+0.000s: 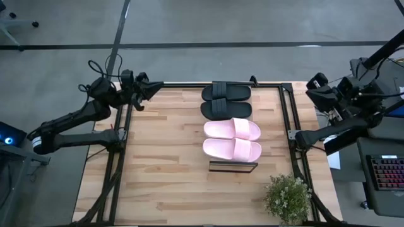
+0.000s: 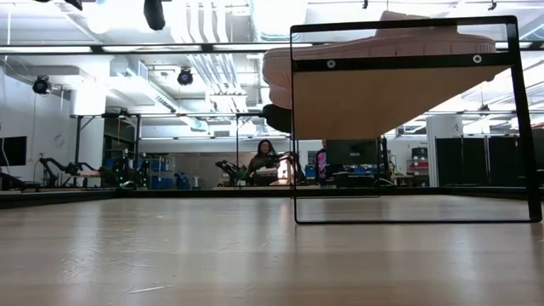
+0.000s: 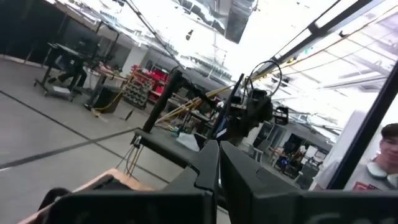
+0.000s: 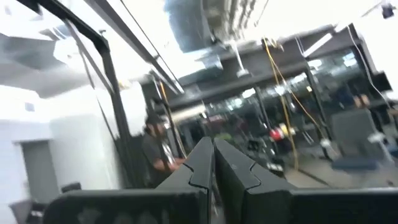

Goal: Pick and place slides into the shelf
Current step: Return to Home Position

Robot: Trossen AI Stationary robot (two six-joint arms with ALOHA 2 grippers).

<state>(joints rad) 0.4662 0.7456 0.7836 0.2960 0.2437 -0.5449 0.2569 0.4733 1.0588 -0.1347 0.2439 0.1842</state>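
Four slides lie side by side in a row on the shelf (image 1: 233,166), soles down. The two black ones (image 1: 226,92) (image 1: 226,110) are at the far end and the two pale pink ones (image 1: 231,129) (image 1: 231,149) at the near end. The low view shows the shelf's plank (image 2: 382,102) on its black frame, with a pink slide (image 2: 382,42) on top. My left gripper (image 1: 154,88) (image 3: 219,155) is shut and empty above the table's far left corner. My right gripper (image 1: 310,88) (image 4: 213,152) is shut and empty beyond the table's far right corner.
A potted plant (image 1: 287,197) stands at the table's near right. Black frame rails (image 1: 120,145) (image 1: 291,126) run along both sides of the table. A keyboard (image 1: 386,176) sits off the table at the right. People show in the room beyond (image 3: 388,146) (image 4: 155,149).
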